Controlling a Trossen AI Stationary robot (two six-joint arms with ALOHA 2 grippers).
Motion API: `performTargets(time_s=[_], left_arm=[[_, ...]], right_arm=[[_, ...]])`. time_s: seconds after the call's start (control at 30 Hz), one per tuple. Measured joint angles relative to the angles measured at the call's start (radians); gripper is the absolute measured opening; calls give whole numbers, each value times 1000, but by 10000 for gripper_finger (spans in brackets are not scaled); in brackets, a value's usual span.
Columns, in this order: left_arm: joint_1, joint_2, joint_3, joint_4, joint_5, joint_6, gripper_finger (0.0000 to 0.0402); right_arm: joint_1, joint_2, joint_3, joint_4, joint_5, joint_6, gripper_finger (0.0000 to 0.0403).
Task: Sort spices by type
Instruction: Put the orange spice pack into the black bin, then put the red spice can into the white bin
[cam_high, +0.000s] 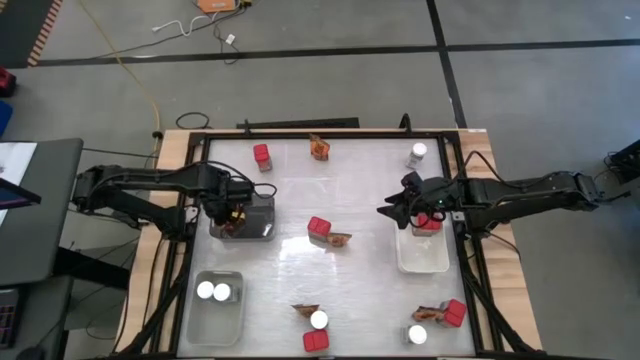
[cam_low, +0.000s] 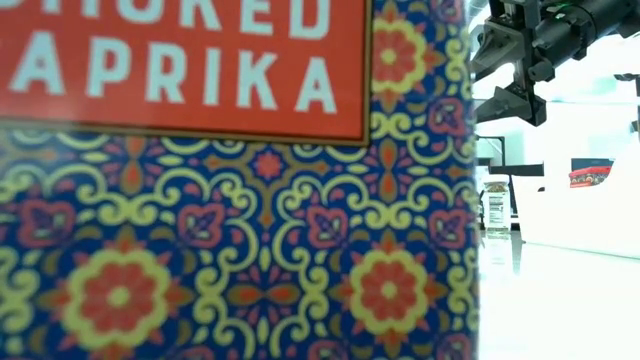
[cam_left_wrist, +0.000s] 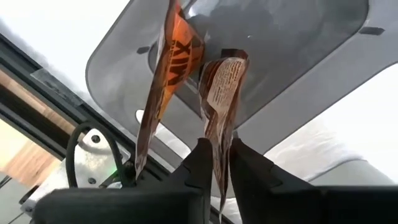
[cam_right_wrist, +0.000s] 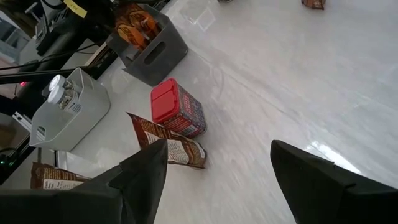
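Hanging over the grey tray (cam_high: 262, 231), the left end effector (cam_left_wrist: 217, 163) pinches a brown packet (cam_left_wrist: 222, 93); the right end effector (cam_right_wrist: 217, 171) gapes empty.

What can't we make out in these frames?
- Low view: a red box against the lens hides most of the table.
- High view: the left gripper covers what lies in the grey tray.
- Left wrist view: its jaws stand either side of a packet; whether they still pinch it can't be told.
- High view: the right gripper hides part of the white tray.
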Motion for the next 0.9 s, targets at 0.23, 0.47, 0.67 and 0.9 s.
performTargets(time_s=[0.23, 0.47, 0.67, 0.9], left_arm=[[0, 0, 0, 0, 0, 6, 84], [0, 0, 57, -7, -23, 17, 94], [0, 0, 135, -59, -72, 5, 95], [0, 0, 248, -56, -123, -10, 95]], right_arm=[[0, 0, 0, -2, 0, -3, 311], [0, 0, 0, -1, 0, -16, 311], [0, 0, 0, -1, 0, -18, 311], [0, 0, 0, -2, 0, -18, 311]])
